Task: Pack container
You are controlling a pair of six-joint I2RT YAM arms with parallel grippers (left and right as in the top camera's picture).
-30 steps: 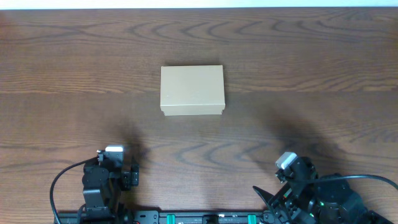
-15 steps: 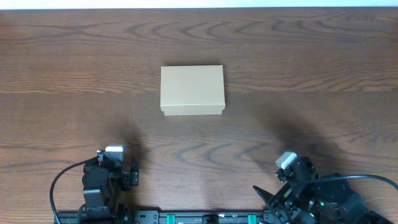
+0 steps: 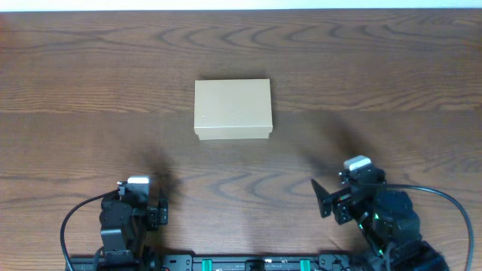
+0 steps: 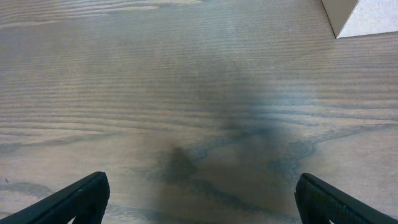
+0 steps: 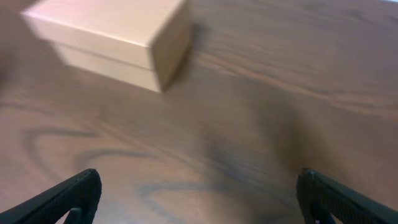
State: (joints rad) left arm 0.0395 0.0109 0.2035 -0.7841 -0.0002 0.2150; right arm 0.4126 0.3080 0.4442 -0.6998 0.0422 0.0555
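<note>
The left gripper (image 4: 202, 204) and the right gripper (image 5: 205, 200) stand wide open and empty, so the right one should come squarely to the seemingly closed container (image 3: 233, 109), well apart at the middle of the table (image 3: 392, 83).

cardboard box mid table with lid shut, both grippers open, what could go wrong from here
1. The small tan cardboard box lies closed and unheld on the smooth wooden table; prying its lid with one gripper may just slide it.
2. In the right wrist view the box sits off to the left of the open right gripper, so a straight approach could clip its corner.
</note>
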